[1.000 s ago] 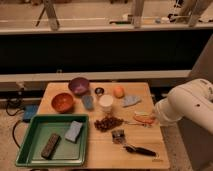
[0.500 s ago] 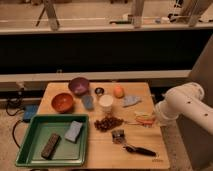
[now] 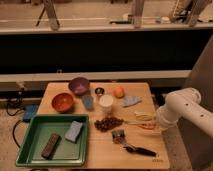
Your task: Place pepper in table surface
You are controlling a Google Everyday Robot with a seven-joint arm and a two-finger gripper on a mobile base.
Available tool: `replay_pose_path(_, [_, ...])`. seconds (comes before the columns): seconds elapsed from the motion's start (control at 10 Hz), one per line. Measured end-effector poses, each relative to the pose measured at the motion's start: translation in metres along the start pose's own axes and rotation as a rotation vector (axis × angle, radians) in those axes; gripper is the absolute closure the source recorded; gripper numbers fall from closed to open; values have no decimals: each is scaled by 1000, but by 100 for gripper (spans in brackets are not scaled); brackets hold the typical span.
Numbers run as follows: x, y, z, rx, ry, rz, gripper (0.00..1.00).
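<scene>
White arm pulled back right; gripper [image 3: 158,121] grip state unclear, beside slim orange-red pepper [image 3: 148,126] at tan wooden table surface [image 3: 100,150].

Light tan table surface [image 3: 75,156], on it a green tray [image 3: 31,149] at front left, orange bowl [image 3: 63,102], purple bowl [image 3: 79,85], white cup [image 3: 105,104], round orange fruit [image 3: 118,92], brown heap [image 3: 108,123], black-handled tool [image 3: 138,149]; slim pepper [image 3: 144,126] beside the gripper near right edge, whether held unclear.

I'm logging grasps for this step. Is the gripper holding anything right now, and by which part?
That can't be told for certain. The gripper is at the table surface's right edge, beside the pepper, but whether it is holding it, and by which part, is not clearly visible.
</scene>
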Motion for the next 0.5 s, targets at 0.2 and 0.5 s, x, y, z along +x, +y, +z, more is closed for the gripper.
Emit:
replay_pose_path(0.2, [1, 6, 15, -35, -11, -3, 100])
replay_pose_path(0.5, [-3, 11, 47, -75, -21, -32, 99])
